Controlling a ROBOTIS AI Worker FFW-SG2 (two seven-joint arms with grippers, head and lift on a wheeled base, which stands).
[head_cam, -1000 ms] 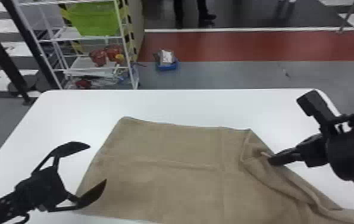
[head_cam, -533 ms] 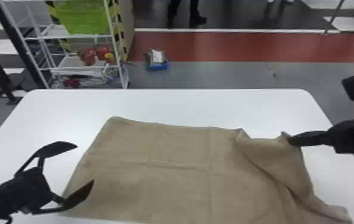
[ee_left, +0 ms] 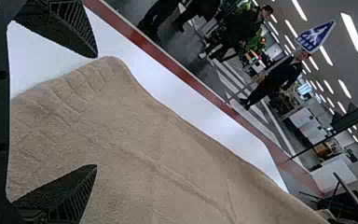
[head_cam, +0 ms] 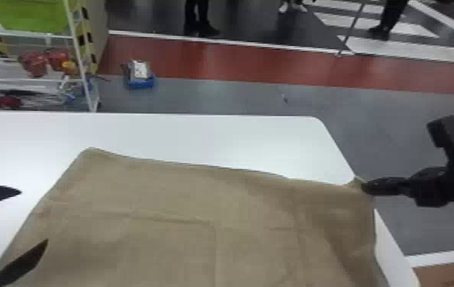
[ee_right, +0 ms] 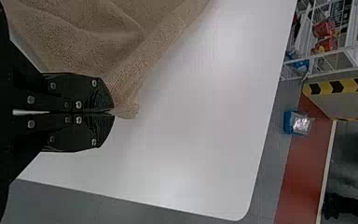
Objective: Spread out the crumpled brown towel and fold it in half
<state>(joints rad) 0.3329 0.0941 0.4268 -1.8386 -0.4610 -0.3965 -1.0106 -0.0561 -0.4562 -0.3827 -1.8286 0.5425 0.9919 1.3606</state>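
White counter (head_cam: 199, 133); rack (head_cam: 79, 57) on floor (head_cam: 237, 99) beyond. Right hand (head_cam: 365, 186): closed on corner of brown towel (head_cam: 161, 191). Left hand (head_cam: 33, 215): wide open.

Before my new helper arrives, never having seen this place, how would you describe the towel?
Find the white table. The towel is the wide, creased cloth across it, one corner pinched in the right gripper. Its soft brown fabric sets it apart from the smooth tabletop and that black gripper.
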